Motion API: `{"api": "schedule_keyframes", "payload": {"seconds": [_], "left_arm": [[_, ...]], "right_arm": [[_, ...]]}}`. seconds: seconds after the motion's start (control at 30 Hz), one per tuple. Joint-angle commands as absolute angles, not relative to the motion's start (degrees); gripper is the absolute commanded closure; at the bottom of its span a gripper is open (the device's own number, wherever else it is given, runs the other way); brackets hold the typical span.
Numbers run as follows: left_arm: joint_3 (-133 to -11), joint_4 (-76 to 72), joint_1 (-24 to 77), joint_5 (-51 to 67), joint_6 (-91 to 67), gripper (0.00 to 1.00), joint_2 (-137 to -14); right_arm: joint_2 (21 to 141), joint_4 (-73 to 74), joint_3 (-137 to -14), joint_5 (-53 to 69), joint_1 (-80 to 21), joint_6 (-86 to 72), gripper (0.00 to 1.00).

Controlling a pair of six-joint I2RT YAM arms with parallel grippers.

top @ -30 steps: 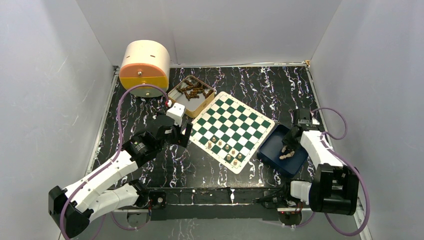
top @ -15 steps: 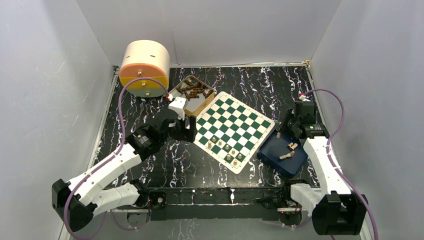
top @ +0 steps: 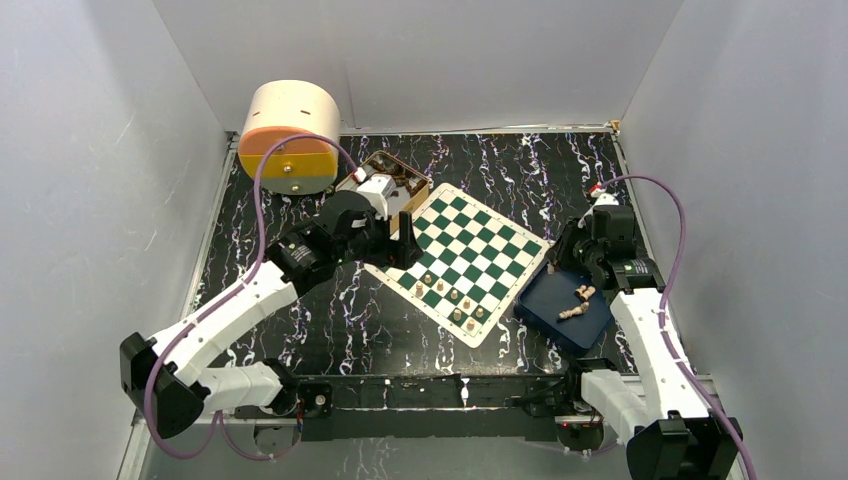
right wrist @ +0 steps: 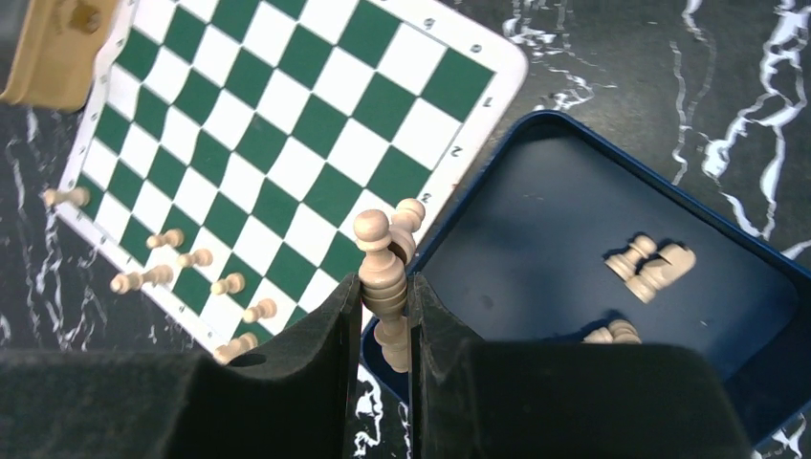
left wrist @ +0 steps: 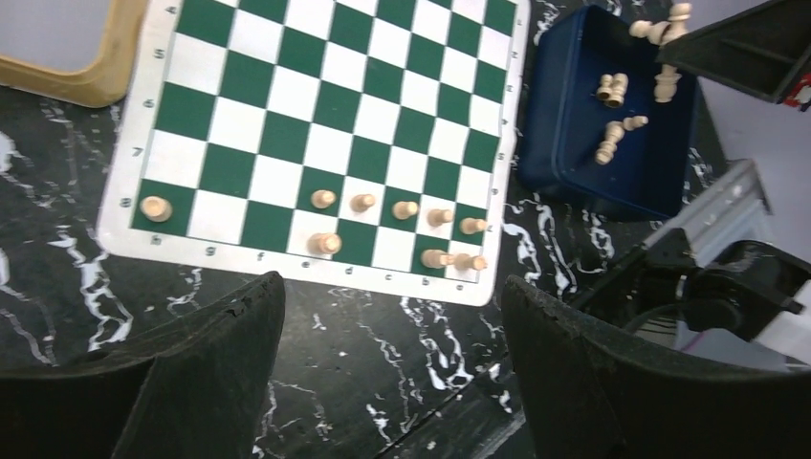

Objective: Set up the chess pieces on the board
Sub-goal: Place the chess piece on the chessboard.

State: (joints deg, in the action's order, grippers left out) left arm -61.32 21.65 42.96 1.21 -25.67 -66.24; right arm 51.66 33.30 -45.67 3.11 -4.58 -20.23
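Left gripper (left wrist: 390, 287) has swung to the board (left wrist: 287, 96), jaws spread empty; right gripper's (right wrist: 384, 287) jaws pinch a chess piece (right wrist: 375, 234) for placing.

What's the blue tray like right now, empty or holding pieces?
Holding some: a few tan chess pieces lie loose inside the blue tray.

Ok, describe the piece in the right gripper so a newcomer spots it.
Find the dark blue rectangular tray right of the green-and-white checked board. Over its board-side edge, the right gripper pinches a light tan wooden piece. Its neighbours lie loose in the tray; this one is raised.
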Motion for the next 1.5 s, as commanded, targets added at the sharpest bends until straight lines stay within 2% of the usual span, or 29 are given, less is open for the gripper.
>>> {"api": "schedule_keyframes", "payload": {"seconds": [0.0,0.43,0.77,1.03,1.27,1.47], "left_arm": [[-65.28,22.23,42.80,7.52,-30.06,0.21,-68.37],[-62.52,9.85,42.74,21.18,-34.50,0.26,-68.59],[-58.94,1.64,42.63,25.20,-40.14,0.29,-67.76],[-51.51,-20.68,42.63,30.30,-61.61,0.30,-67.18],[-49.03,-33.12,42.68,29.36,-70.58,0.24,-69.77],[-48.38,-46.14,42.70,28.85,-80.79,0.25,-75.29]], "right_arm": [[50.35,30.49,-47.13,11.62,-4.99,-16.72,0.77],[45.46,25.01,-47.11,32.24,-6.77,-17.59,0.77],[44.16,20.80,-47.42,38.01,-10.10,-21.40,0.78],[42.32,10.71,-46.66,43.45,-11.67,-31.74,0.78],[41.45,1.23,-45.43,46.91,-11.99,-40.55,0.78],[41.40,-3.16,-46.23,48.43,-12.35,-44.61,0.78]]}}
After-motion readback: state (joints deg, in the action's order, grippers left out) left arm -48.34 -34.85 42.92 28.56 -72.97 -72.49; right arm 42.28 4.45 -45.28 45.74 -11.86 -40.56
